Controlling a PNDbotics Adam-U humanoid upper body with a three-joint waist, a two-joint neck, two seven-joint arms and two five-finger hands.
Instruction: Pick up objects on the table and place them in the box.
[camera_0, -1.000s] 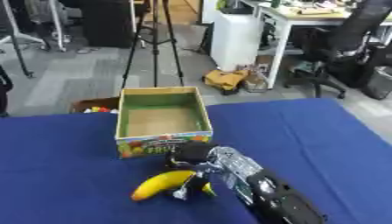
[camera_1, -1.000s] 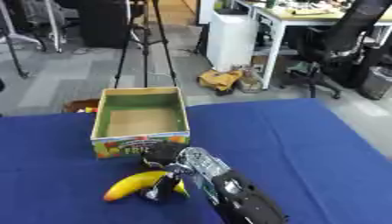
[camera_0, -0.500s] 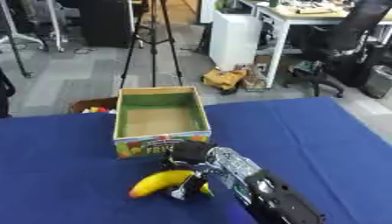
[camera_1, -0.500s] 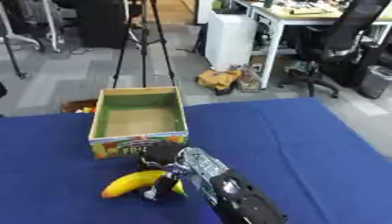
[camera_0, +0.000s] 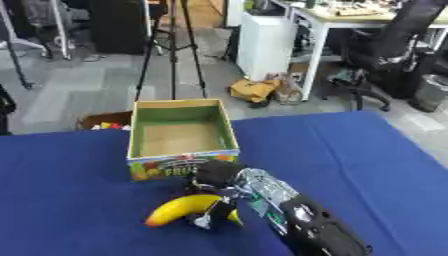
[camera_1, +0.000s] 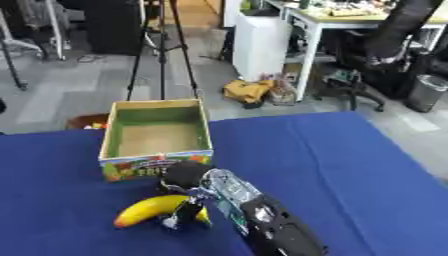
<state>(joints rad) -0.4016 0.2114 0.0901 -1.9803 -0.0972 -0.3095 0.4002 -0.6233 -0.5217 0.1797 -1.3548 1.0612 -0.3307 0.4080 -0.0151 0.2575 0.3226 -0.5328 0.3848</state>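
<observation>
Right hand (camera_0: 213, 176) covers the right end of the banana (camera_0: 181, 209), but that tip pokes out past the fingers. Fingers (camera_0: 213, 216) blurred; can't tell which ones touch the fruit. Robot arm (camera_0: 302, 226) cut off by near edge. Box (camera_0: 179, 154) front print half hidden behind the hand, letters "FRU" readable. Red/yellow bits (camera_0: 101, 125) on the floor at far left of the box, too small to ID. Table (camera_0: 367, 150) cut off left, right & near.

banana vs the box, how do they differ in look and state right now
The banana is yellow, curved and lying on its side, with the right hand curled over it; the box is square, green inside, open-topped, upright and untouched. The banana is smaller and nearer the camera. Both rest on the blue table.
</observation>
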